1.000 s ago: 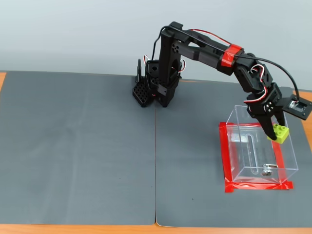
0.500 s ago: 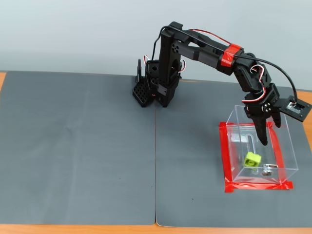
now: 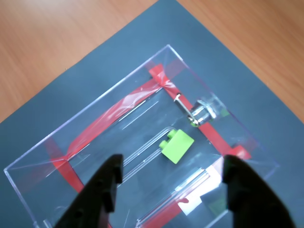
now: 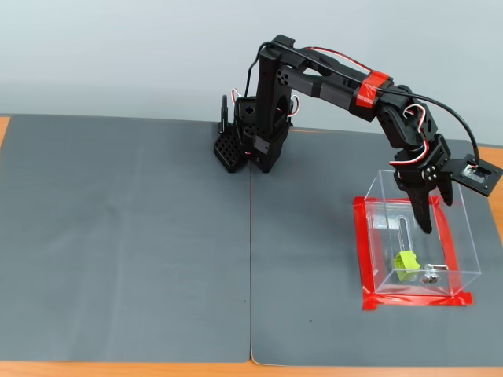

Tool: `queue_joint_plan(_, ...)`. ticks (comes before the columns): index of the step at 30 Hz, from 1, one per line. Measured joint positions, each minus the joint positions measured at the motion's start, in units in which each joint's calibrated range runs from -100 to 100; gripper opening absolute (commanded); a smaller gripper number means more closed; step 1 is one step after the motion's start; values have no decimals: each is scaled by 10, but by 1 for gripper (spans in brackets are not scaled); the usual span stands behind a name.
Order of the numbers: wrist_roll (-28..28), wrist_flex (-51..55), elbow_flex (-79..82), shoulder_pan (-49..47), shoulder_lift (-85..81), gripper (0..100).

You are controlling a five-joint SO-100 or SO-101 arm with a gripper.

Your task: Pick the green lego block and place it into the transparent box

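The green lego block [image 3: 177,146] lies on the floor of the transparent box [image 3: 95,111], next to the small metal piece [image 3: 202,113]. In the fixed view the block [image 4: 405,266] sits near the box's front wall [image 4: 428,283]. My gripper [image 3: 173,178] is open and empty, hovering above the box's opening with one black finger on each side of the block in the wrist view. In the fixed view the gripper [image 4: 425,210] points down into the box's top, above and behind the block.
The box stands inside a red tape square [image 4: 363,259] on a dark grey mat [image 4: 126,236]. The arm's base [image 4: 255,141] is at the mat's back. Wooden table [image 3: 42,42] shows beyond the mat.
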Motion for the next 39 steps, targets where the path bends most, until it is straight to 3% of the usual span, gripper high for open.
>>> queue_joint_plan(4, 0, 0, 0, 1, 0, 2)
queue_joint_plan(20, 1, 33, 0, 91, -69, 2)
queue_joint_plan(28, 1, 124, 0, 184, -141, 2)
queue_joint_plan(39, 1, 141, 1, 336, -246, 2)
